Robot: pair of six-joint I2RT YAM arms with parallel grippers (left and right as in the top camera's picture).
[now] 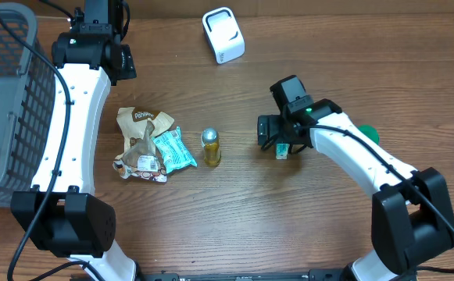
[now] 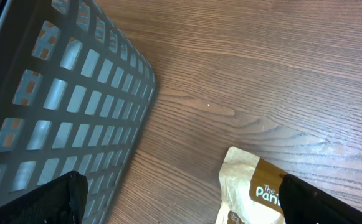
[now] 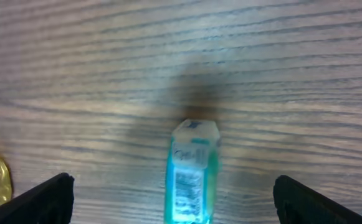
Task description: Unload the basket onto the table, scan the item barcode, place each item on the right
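Teal and white, the small pack (image 3: 193,171) is the item your right hand (image 3: 177,193) is over. It lies on the wooden counter (image 1: 328,62) between the fingers, which stand wide apart and touch nothing, so the pack is free, not gripped. Your left hand (image 2: 181,194) is also spread wide and empty, up beside the basket (image 1: 0,101).

On progress, I judge the scan is not under way. The white scanner (image 1: 223,35) sits at the far edge of the counter, well apart from the pack, and nothing is held up to it. These views cannot tell you whether this pack has been read. If not, gripping it, carrying it over and turning its printed face to the scanner are all left.

The pack looks like a narrow, boxy carton with a glossy wrap. Fine dark print on its upper face may be the barcode, but it is too blurred to confirm. The counter is matt with a strong grain. The basket is grey plastic lattice, the scanner smooth and rounded. Near the pack are a crinkled brown paper pouch (image 1: 139,121), a shiny teal packet (image 1: 173,148) and a small gold container (image 1: 211,147).
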